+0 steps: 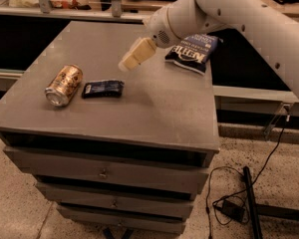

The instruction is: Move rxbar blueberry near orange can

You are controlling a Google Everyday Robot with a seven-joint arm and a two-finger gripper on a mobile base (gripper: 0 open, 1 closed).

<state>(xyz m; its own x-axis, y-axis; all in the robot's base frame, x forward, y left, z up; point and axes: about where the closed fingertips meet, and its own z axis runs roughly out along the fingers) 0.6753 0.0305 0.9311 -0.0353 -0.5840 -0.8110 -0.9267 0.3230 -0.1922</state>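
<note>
The rxbar blueberry, a small flat dark navy wrapper, lies on the grey cabinet top just right of the orange can, which lies on its side with a silver end toward me. The two are close, with a small gap between them. My gripper hangs above the cabinet top, up and to the right of the bar, and holds nothing.
A dark blue Kettle chip bag lies at the back right of the cabinet top. The cabinet has drawers below. A black cable and adapter lie on the floor at the right. Shelving stands behind.
</note>
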